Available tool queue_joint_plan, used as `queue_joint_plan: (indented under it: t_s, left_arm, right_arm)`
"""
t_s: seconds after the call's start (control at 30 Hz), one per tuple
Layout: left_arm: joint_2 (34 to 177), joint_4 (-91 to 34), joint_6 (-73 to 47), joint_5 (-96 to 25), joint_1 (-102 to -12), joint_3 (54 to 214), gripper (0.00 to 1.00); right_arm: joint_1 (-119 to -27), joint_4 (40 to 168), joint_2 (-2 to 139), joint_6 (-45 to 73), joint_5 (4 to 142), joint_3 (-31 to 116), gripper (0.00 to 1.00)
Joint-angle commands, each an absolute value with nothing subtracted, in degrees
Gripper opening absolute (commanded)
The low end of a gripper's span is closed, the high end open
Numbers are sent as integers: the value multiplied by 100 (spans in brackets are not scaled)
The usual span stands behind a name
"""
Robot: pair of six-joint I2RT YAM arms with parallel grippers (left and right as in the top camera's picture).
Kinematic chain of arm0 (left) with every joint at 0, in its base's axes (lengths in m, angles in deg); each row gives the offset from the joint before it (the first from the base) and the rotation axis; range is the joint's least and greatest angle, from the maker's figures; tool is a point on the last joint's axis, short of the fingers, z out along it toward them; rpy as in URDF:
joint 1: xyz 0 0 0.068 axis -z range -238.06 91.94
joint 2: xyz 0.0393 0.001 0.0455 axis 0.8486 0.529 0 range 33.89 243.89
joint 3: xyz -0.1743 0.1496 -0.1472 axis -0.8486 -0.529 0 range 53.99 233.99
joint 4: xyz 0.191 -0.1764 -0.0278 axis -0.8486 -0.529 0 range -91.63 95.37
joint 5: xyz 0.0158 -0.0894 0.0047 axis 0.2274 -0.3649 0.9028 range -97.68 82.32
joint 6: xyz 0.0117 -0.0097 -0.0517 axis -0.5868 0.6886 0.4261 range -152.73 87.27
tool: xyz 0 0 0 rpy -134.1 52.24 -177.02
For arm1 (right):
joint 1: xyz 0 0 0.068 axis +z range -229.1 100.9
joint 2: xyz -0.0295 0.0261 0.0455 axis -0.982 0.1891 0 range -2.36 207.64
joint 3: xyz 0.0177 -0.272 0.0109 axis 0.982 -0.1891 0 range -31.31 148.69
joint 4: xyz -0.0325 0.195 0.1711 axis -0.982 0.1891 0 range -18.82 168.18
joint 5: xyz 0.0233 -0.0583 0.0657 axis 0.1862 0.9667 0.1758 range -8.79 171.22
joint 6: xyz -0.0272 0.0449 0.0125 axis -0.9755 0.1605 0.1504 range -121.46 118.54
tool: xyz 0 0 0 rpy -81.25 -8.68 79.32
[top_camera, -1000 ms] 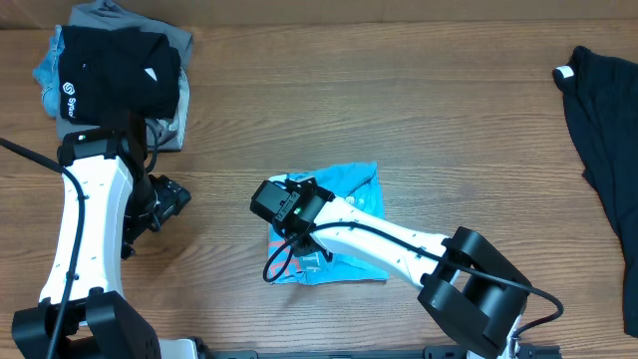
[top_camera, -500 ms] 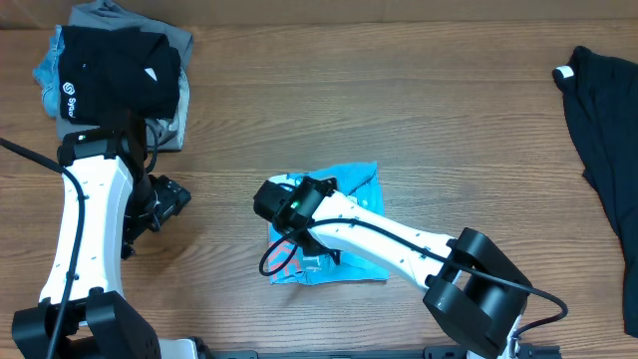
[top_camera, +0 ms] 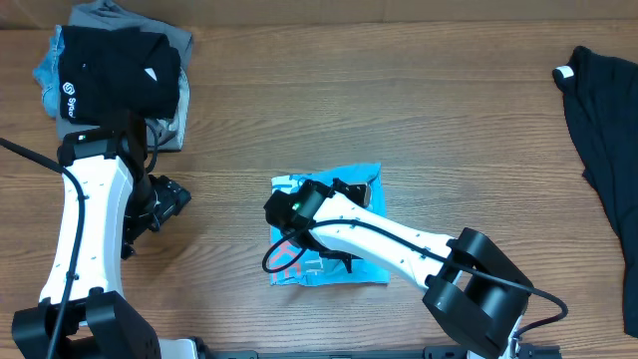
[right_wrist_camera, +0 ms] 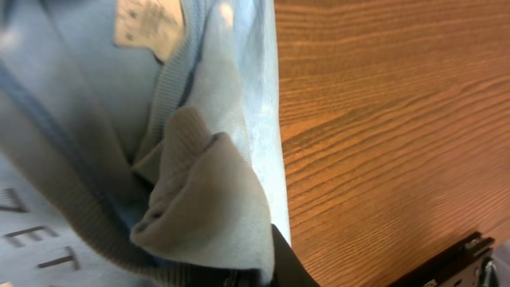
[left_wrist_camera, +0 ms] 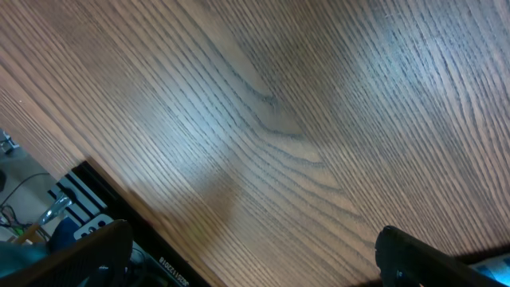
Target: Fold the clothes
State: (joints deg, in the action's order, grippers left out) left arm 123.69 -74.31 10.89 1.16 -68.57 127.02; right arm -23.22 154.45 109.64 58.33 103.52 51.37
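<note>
Light blue T-shirt in a rumpled, partly folded heap near the middle of the surface, a little toward the front edge. Red and white lettering on its lower left part, half hidden under the right arm.

Right pincer down on the right side of this shirt, closed almost fully on a bunched fold of the cloth. In the right wrist view, a thick ribbed fold pressed against the dark finger, with a small label on the cloth above it.

Left pincer well apart from the shirt, at the left side over bare wood, spread wide and holding nothing. In the left wrist view, only wood grain between the two fingertips.

Behind it, in the far left corner, a pile of clothes, with a black piece on top and grey and blue ones underneath. At the far right edge, a black garment lying loose, with a white tag at its upper corner.
</note>
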Motion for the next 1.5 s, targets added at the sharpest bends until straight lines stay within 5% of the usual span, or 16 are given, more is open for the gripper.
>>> queue_joint_plan:
  t_s: [0.0,0.23,0.5,0.67,0.87,1.03,1.23,1.47]
  left_arm:
    - [12378,-7435,1203,172,-6874,12671,100]
    - [12378,-7435,1203,172,-6874,12671,100]
    - [12378,-7435,1176,170,-6874,12671,100]
    - [12378,-7435,1098,170,-6874,12671,100]
    - [12378,-7428,1100,148,-6874,12671,100]
    - [12378,-7374,1100,24,-6874,12671,100]
    - [12378,-7380,1098,-24,-6874,12671,100]
    - [12378,-7391,1052,-24,-6874,12671,100]
  right_arm:
    - [-2410,15331,10789,5994,10273,4778,11]
    - [-2641,15287,10789,6012,10212,4452,11]
    - [-2674,15368,10789,6049,10125,4179,58]
    - [-2683,15772,10663,6578,10450,4164,60]
    - [-3105,15901,9946,6534,10520,4297,84]
    - [-3583,14986,9290,4976,10114,4304,91]
    - [-3907,13338,9310,2266,8278,4186,85]
    - [-4114,13053,9616,1955,8367,4107,66]
